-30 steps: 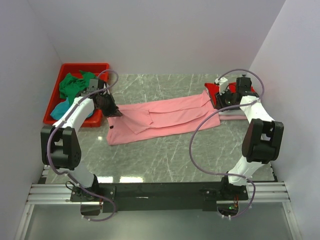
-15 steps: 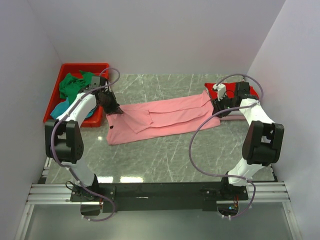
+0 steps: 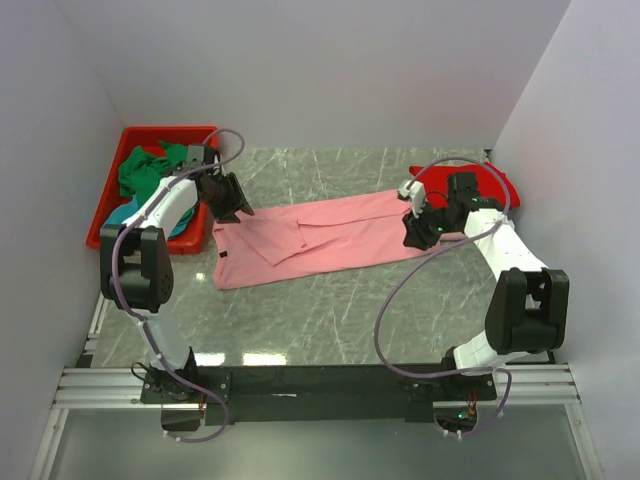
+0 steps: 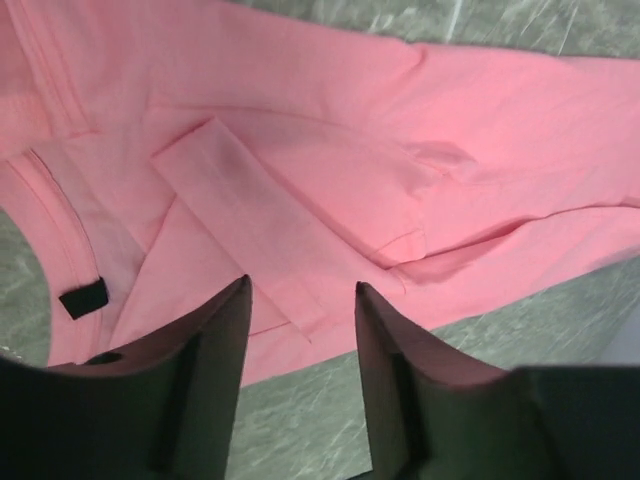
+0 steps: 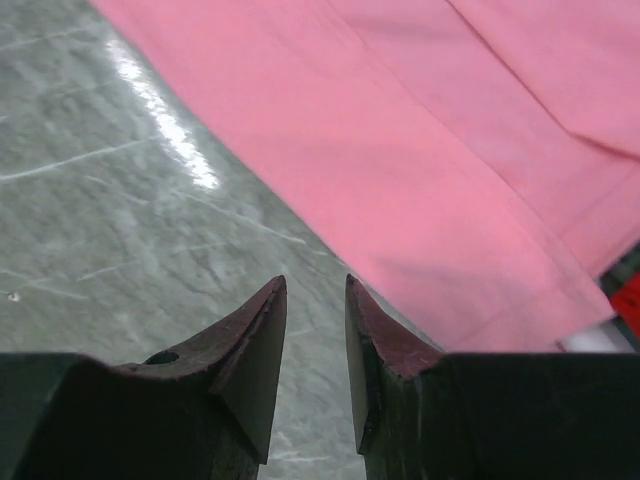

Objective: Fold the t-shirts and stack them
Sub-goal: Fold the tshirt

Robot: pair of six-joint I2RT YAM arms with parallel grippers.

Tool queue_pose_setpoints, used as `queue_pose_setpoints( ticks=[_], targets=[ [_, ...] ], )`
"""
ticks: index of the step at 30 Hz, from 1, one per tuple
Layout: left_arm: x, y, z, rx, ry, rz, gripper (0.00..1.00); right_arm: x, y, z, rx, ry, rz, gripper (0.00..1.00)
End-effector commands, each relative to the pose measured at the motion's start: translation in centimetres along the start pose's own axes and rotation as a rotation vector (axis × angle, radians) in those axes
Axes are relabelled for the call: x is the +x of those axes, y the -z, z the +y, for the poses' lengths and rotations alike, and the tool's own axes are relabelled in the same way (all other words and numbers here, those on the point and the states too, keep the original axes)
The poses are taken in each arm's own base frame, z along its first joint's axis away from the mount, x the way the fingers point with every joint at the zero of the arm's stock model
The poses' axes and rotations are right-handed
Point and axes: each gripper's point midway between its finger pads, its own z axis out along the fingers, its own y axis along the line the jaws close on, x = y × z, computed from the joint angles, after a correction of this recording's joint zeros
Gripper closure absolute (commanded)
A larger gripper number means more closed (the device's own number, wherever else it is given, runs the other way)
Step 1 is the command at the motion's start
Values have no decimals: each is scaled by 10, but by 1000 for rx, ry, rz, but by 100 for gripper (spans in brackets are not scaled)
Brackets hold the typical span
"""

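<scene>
A salmon pink t-shirt lies folded lengthwise across the middle of the marble table. Its dark neck label shows at the left end and a sleeve is folded in over the body. My left gripper hovers open over the shirt's left end with nothing between its fingers. My right gripper hovers at the shirt's right end, over bare table beside the hem, jaws apart and empty. A red t-shirt lies at the back right.
A red plastic bin stands at the back left with a crumpled green shirt and a teal one in it. White walls close in the table on three sides.
My left gripper has opened above the pink shirt's left end, drawing back slightly. My right arm has swung left from the red shirt to the pink shirt's right end.
</scene>
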Motion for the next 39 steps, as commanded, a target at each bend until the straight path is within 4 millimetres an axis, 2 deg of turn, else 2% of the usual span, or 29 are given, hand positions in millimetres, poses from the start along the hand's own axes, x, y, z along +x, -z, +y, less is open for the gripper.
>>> queue_pose_setpoints(
  ticks=[1,3,5,6,7,8,9,10,11,12,13,15,16,17,18,19,22,23,24,26,30,35,39],
  targets=[
    [-43,30,-28,64,-77,-162,48,-24,5,28,-64,120,-51,62],
    [-57,47,-40,91,-105,-225,44,-41,2,49,-143,215,-96,62],
    [-74,84,-65,168,-165,-351,42,-46,-2,72,-233,293,-114,61],
    [-79,99,-72,187,-195,-399,39,-53,-8,92,-307,409,-149,58],
    [-82,131,-83,216,-223,-482,37,-54,-12,103,-342,463,-155,55],
    [-88,148,-82,195,-229,-553,34,-58,-17,113,-367,525,-165,53],
    [-93,167,-85,201,-247,-623,26,-64,-28,133,-412,572,-167,51],
    [-87,196,-83,197,-249,-699,22,-79,-40,131,-366,627,-181,50],
    [-86,209,-73,163,-224,-757,16,-88,-49,137,-352,643,-182,50],
    [-84,220,-69,165,-210,-799,5,-97,-61,141,-338,596,-170,50],
    [-67,232,-55,166,-190,-823,4,-119,-77,150,-268,667,-183,50],
    [-50,238,-35,137,-169,-852,3,-135,-101,158,-209,664,-163,49],
    [-30,238,-21,122,-164,-857,3,-155,-114,174,-175,698,-202,49],
    [-22,238,-11,101,-155,-865,3,-160,-125,166,-82,690,-157,49],
    [-12,236,-3,89,-155,-863,4,-168,-142,169,-68,687,-135,49],
    [2,236,16,41,-140,-884,4,-172,-151,172,-57,690,-123,49],
    [24,242,41,-8,-118,-945,4,-179,-183,186,9,701,-77,48],
    [29,243,45,-13,-118,-956,5,-182,-192,196,14,712,-85,48],
    [32,245,49,-19,-114,-973,4,-181,-204,196,36,709,-64,48],
    [40,249,60,-43,-113,-1012,5,-181,-214,201,44,720,-56,48],
    [44,258,66,-52,-99,-1061,2,-176,-237,204,64,731,-19,48],
    [44,259,64,-47,-108,-1064,3,-170,-249,201,82,724,5,48],
    [44,258,64,-42,-109,-1062,3,-172,-259,201,90,705,5,53]
  ],
)
